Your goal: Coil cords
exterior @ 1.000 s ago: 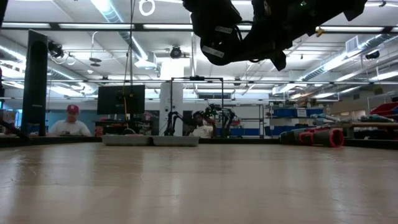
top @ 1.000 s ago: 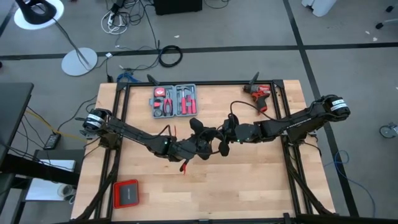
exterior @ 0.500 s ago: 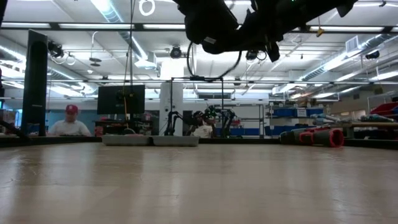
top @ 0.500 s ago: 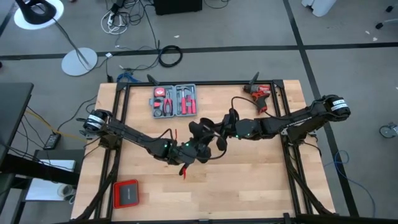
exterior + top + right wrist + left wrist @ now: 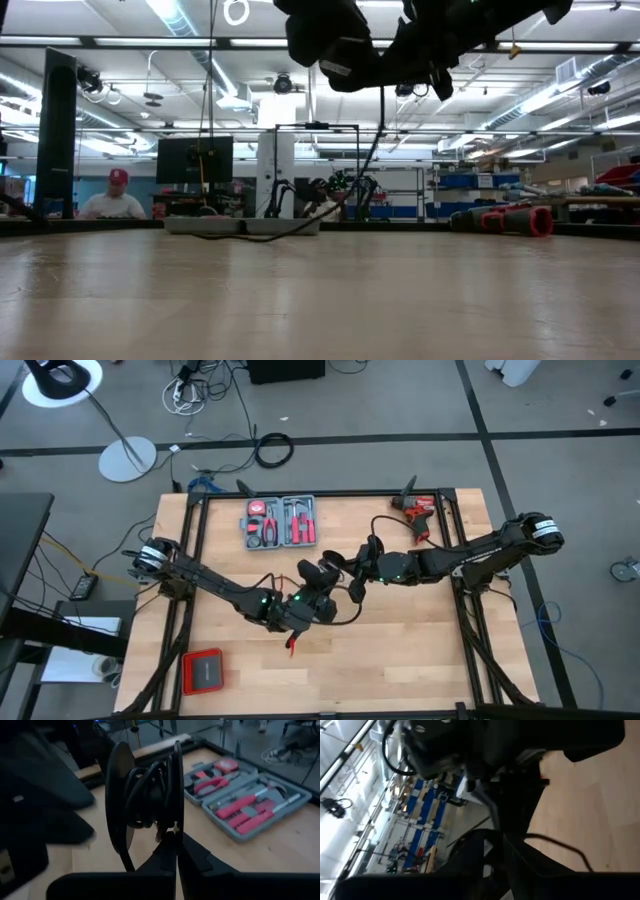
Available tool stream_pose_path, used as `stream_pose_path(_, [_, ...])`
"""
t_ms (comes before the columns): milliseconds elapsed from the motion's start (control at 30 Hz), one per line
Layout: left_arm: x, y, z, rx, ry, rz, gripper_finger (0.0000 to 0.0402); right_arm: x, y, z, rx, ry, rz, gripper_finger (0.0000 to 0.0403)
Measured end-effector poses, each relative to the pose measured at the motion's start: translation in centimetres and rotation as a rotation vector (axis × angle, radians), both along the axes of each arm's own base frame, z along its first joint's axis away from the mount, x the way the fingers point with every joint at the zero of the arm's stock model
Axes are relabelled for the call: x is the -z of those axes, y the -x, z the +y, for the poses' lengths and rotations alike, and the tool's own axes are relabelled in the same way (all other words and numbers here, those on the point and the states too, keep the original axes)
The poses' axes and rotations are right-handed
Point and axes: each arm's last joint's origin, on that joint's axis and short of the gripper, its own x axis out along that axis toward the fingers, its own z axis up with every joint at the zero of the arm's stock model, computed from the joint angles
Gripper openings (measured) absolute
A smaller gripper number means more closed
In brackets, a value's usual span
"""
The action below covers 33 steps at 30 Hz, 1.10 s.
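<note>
Wooden counter (image 5: 400,650), both arms meeting above its middle, workshop floor around. Right end effector (image 5: 176,851): fingers pinched tight on the rim of a black spool (image 5: 145,795) with cord (image 5: 142,792) wound between its two discs, held off the counter. Left end effector (image 5: 318,592): just beside the spool, part-way closed; from above it seems to guide the cord, but a grip cannot be confirmed. Cord also trails free: a strand (image 5: 340,205) hangs from the grippers down to the counter in the low view. Risks, judged: slack strand could snag on either arm's own wiring or slip off the spool's edge if tension drops; a thin rim pinch could let the spool twist or fall; the closely packed end effectors could collide. Beyond: grey tool case (image 5: 281,521) with red-handled tools, red drill (image 5: 417,512), red-edged box (image 5: 203,671) near the front edge. Hidden: plug end not found; left wrist view blocked by dark hardware; how much cord is left unwound is unclear. Far back, a seated person (image 5: 113,198).
</note>
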Motion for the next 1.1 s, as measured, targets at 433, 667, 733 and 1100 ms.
stream_pose_path(433, [1.9,2.1,-3.2,0.038,0.297,-0.068,0.0076,0.9,0.7,1.7,-0.027,-0.032,0.079,0.0000])
stream_pose_path(667, [3.4,2.7,-2.6,0.003,0.523,-0.029,0.0076,0.8,0.9,2.4,-0.032,-0.029,0.073,0.0000])
stream_pose_path(733, [4.1,2.9,-2.1,-0.014,0.585,-0.005,0.0076,0.8,0.9,2.4,-0.033,-0.029,0.074,0.0000])
stream_pose_path(1100, [9.0,4.7,0.2,-0.049,0.698,0.189,0.0076,1.2,1.1,2.5,-0.033,-0.027,0.111,0.0000])
